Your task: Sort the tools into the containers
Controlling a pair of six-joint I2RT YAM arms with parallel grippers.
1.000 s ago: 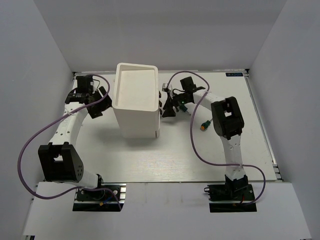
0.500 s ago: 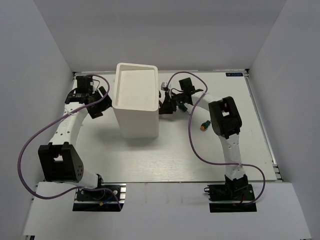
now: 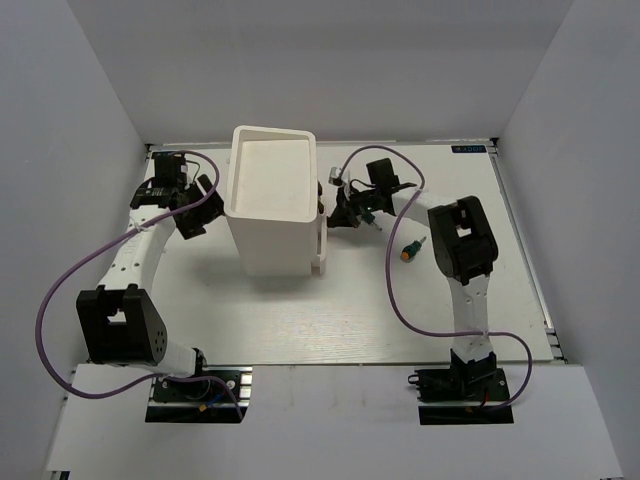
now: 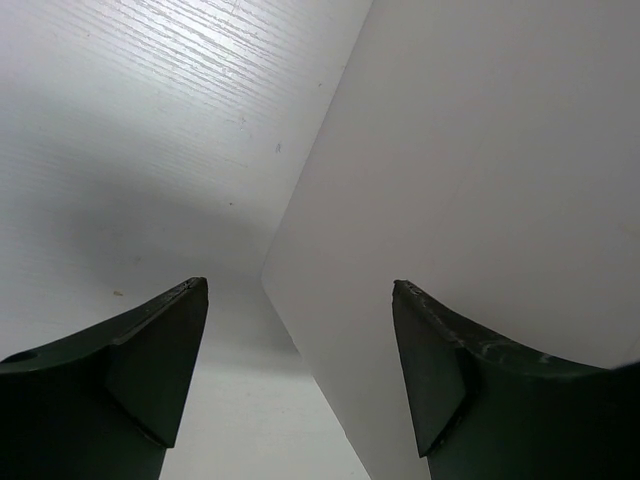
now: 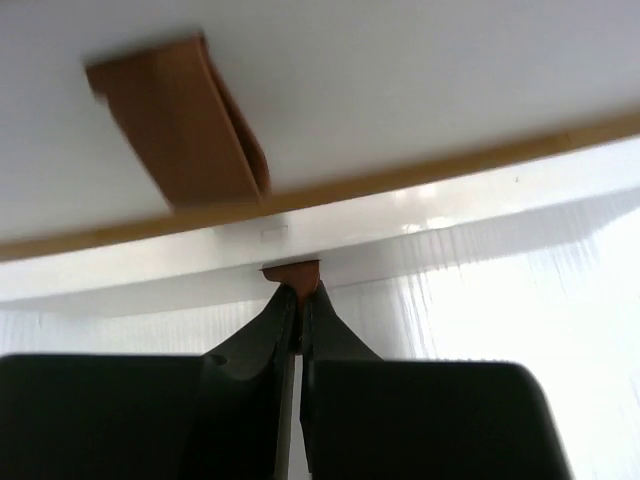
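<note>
Overhead and wrist views, sorting in progress. The tall white bin [image 3: 280, 245] stands at the middle far part of the table [image 3: 300, 320], with its drawer partly pulled out on its right side. The right gripper [image 3: 338, 214] sits just right of the drawer. In its wrist view the jaws are closed to a thin slit and, as we read it, pinch the drawer's brown pull tab. The left gripper [image 4: 300, 290] hangs at the tall bin's left wall with its jaws spread wide and holding nothing, one corner edge of the bin lying between them.

We can make out two tools on the table, a green-handled one beneath the right gripper and the orange-green screwdriver [image 3: 409, 249]. The latter lies well right of the right jaws and nearer to us. Its long axis runs diagonally, with the handle near-left and the shaft far-right. The right arm is plainly the nearer, since the tall bin stands between the left arm and this tool. We judge that the next pick calls for the right jaws to let go, swing right and turn across that diagonal.
</note>
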